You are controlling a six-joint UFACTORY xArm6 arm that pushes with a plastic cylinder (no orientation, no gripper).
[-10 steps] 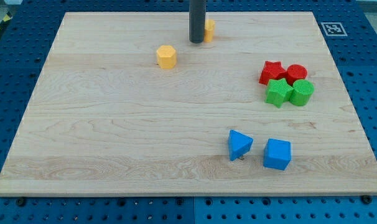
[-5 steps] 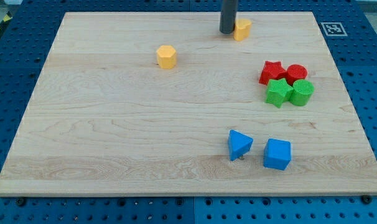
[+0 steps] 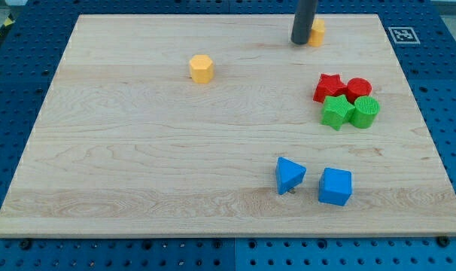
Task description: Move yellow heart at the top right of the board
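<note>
The yellow heart lies near the board's top edge, right of centre, partly hidden behind my rod. My tip stands on the board right against the heart's left side. A yellow hexagon block lies apart at the upper left of centre.
A red star, a red cylinder, a green star and a green cylinder cluster at the right. A blue triangle and a blue cube lie at the lower right. The wooden board has a marker tag past its top right corner.
My rod and the yellow heart have both moved to the view's right along the top edge, the heart staying just right of the tip. The other blocks have not moved.
</note>
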